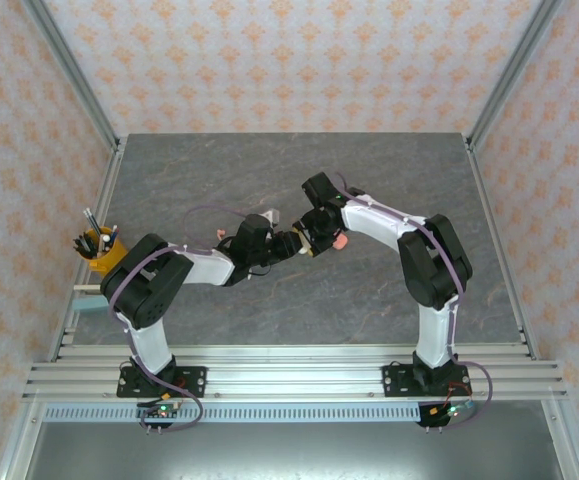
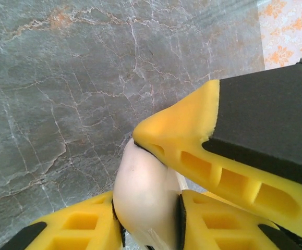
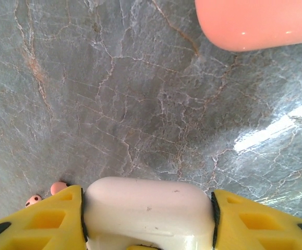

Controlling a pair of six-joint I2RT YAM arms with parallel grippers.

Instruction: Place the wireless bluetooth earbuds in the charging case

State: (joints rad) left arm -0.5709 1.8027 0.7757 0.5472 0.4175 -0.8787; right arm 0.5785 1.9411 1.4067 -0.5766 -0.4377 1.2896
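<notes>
Two pink earbuds [image 3: 58,187] lie on the table [image 1: 219,170], apart from each other. In the right wrist view they sit just beside the left end of the white case [image 3: 148,208], next to the yellow finger on that side.

The white case is held off the table between both arms, near the table's middle.
- The right gripper [image 3: 148,194] is clamped across the case. One pad presses on each end of the case.
- The left gripper [image 2: 148,198] is closed on the same case. Both dark pads touch its rounded sides.
- In the left wrist view, one yellow fingertip [image 2: 158,130] of the right gripper touches the upper edge of the case.

A pink case [image 3: 255,23] lies on the table near the white case, apart from it, on the right arm's side.

A cup of pens [image 1: 100,250] stands well apart from the white case, at the left edge of the table.
</notes>
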